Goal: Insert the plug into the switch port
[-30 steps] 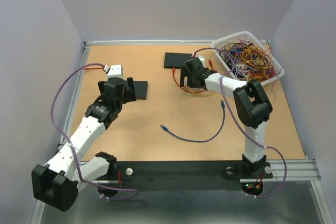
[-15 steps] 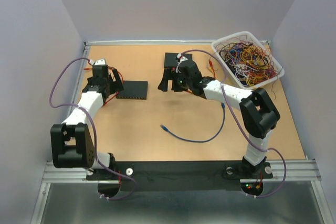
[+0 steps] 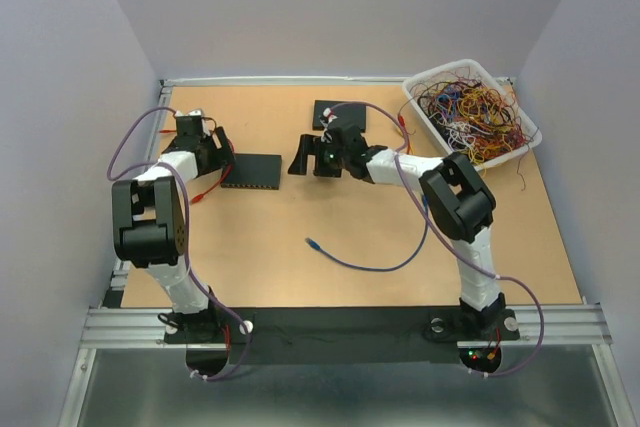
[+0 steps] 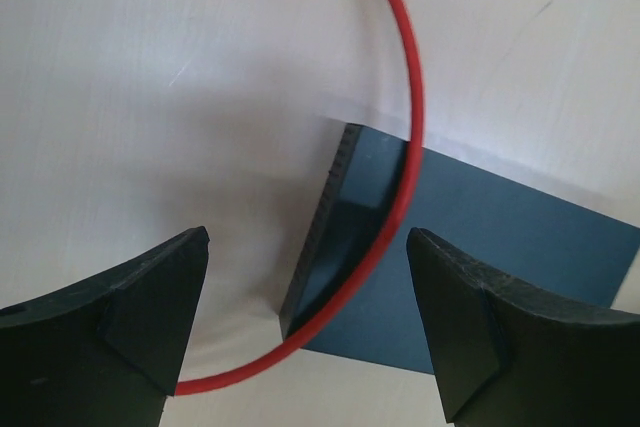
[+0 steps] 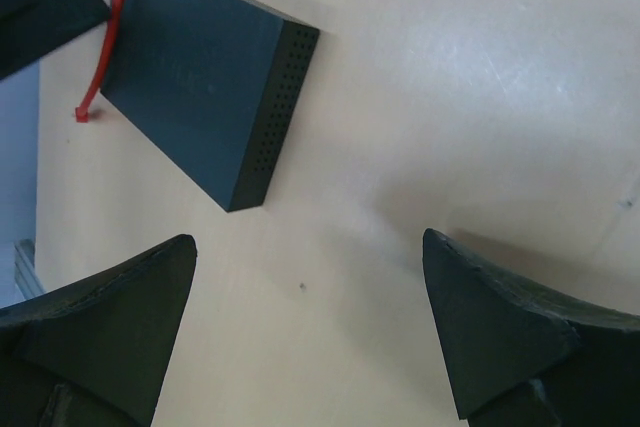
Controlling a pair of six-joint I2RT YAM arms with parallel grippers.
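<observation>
the tan desk (image 3: 520, 247) carries a white basket (image 3: 436, 68) of tangled wires, well off to the far side of the right fingers (image 3: 300, 157). a flat dark switch (image 3: 252, 170) lies between the two sets of fingers. it is straight under the open gap of the left fingers (image 3: 222, 147), which stand wide and grip nothing. it is also just ahead of the right fingers, which are equally wide and empty. a second switch (image 3: 325, 115) sits near the right fingers, on their far side. the blue cable (image 3: 385, 267) curls well apart from both, its plug (image 3: 311, 243) nearer the right fingers. a thin red wire (image 4: 405, 147) arcs over the switch between the left fingers.
</observation>
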